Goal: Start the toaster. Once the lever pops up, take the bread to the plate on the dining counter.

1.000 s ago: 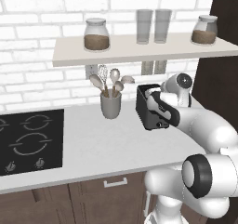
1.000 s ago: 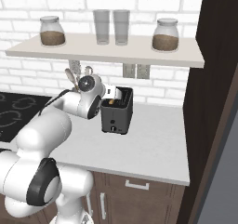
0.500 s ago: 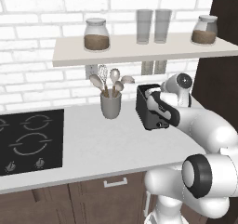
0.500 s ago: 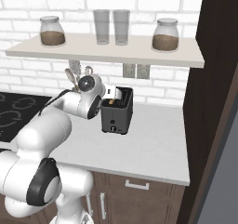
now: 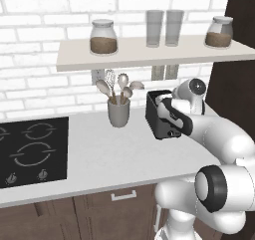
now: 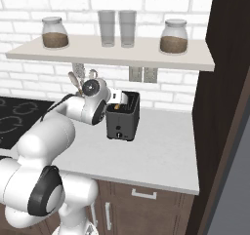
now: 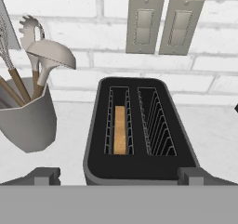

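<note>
Hovering gripper point(image 7: 119, 175) sits just above the near end of the toaster point(image 7: 139, 130), jaws spread to full width, nothing between them. Left fingertip point(image 7: 44, 175) and right fingertip point(image 7: 193, 175) straddle the toaster body, one off each long side, and I can't tell whether either is touching the shell.

Bread point(image 7: 120, 129) is down in the slot on the left-finger side, standing on edge, its tan top edge visible between the wire guides. Slot on the right-finger side has bare wire racks.

From the right base view the toaster point(image 6: 123, 116) stands on the white counter point(image 6: 161, 153) below the shelf, with the hand pressed up against its left side and a sliver of the bread point(image 6: 117, 106) showing at the top. Left base view has the toaster point(image 5: 162, 117) partly covered by the forearm.

Beyond the left fingertip, off to that side: grey utensil cup point(image 7: 25, 116) holding spoons and a whisk, near the toaster but apart from it. Straight ahead past the fingers, on the brick wall: two light switches point(image 7: 163, 25). Shelf point(image 5: 149, 52) overhead carries two brown-filled jars and two glasses. Black cooktop point(image 5: 32, 152) is well away past the utensil cup.
</note>
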